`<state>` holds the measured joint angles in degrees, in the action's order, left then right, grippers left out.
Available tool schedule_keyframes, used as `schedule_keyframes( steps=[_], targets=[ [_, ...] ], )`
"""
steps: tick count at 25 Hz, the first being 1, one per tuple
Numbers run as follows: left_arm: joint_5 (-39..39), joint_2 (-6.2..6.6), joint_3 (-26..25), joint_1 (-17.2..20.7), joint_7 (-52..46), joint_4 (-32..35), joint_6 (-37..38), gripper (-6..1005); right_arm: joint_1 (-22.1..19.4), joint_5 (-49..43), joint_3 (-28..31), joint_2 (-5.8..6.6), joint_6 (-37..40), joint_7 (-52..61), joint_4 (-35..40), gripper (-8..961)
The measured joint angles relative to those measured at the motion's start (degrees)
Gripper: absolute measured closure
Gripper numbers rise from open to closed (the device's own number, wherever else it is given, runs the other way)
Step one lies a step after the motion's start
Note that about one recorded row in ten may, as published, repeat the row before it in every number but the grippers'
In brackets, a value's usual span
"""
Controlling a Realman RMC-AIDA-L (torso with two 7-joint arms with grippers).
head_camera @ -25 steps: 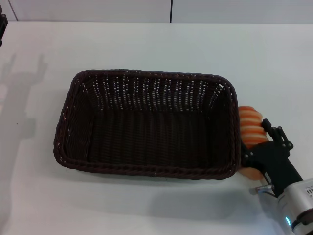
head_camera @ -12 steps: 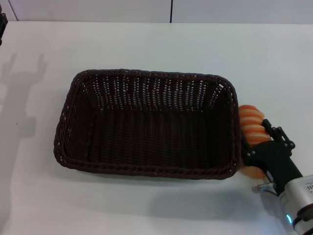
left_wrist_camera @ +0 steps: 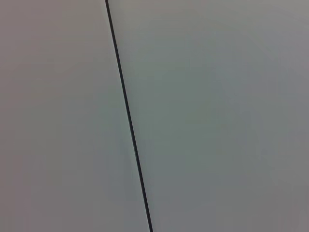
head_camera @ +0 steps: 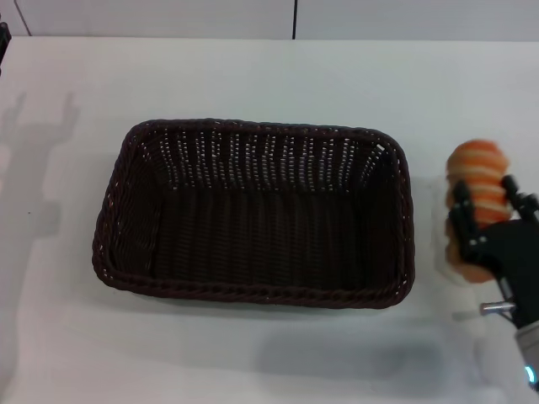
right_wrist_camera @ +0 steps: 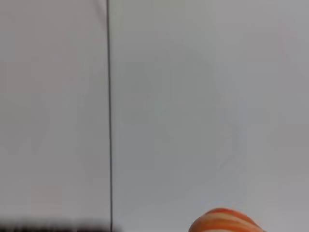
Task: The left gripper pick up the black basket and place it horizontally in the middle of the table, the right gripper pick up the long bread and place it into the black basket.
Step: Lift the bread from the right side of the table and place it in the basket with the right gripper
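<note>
The black basket [head_camera: 253,215] lies lengthwise across the middle of the white table [head_camera: 253,76], open side up and empty. My right gripper [head_camera: 487,220] is shut on the long bread [head_camera: 477,181] and holds it raised, to the right of the basket's right rim and apart from it. The bread's orange and cream end also shows in the right wrist view [right_wrist_camera: 224,221]. The left gripper's tip just shows at the far left edge; its shadow falls on the table at the far left.
The dark object [head_camera: 4,38] at the far left edge is the tip of my raised left gripper. A thin dark seam [head_camera: 295,18] runs down the wall behind the table, also seen in the left wrist view [left_wrist_camera: 126,111].
My right gripper has lifted the long bread up from beside the basket's right wall and moved it to the right, away from the rim.
</note>
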<state>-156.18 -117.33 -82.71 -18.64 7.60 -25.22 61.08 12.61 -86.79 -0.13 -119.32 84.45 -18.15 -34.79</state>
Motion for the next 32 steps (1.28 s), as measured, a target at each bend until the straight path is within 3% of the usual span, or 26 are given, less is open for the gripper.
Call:
schedule_keyframes(
  steps=[7, 10, 12, 15, 20, 25, 32],
  targets=[
    [0.01, 0.0, 0.01, -0.05, 0.02, 0.0, 0.0, 211, -1.32, -6.56, -1.36, 0.0, 15.69, -0.07, -1.42, 421],
    [0.02, -0.04, 0.0, 0.02, 0.03, -0.01, 0.06, 211, 0.81, -12.78, -0.62, 0.05, 20.64, -0.07, -1.78, 453],
    [-0.02, -0.07, -0.01, 0.07, 0.04, -0.03, 0.11, 211, 2.35, -13.4, -0.62, 0.07, 20.59, -0.01, -1.72, 462],
    [0.01, -0.16, -0.28, 0.17, 0.05, -0.07, 0.16, 211, 8.87, -15.37, -2.31, 0.05, 16.56, 0.69, -1.25, 476],
    [0.0, -0.36, -0.68, 0.42, -0.12, -0.63, 0.45, 211, 12.26, -17.62, -0.93, -0.06, 7.26, 0.7, -2.98, 500],
    [0.05, -0.36, -0.86, 0.54, -0.04, -0.63, 0.5, 211, 12.7, -17.8, 0.83, 0.01, 4.39, 0.77, -3.39, 413],
    [0.09, -0.45, -2.09, 0.58, -0.46, -0.49, 0.63, 211, 13.08, -17.89, 2.12, 0.05, 2.67, 3.28, -2.67, 185]
  ],
)
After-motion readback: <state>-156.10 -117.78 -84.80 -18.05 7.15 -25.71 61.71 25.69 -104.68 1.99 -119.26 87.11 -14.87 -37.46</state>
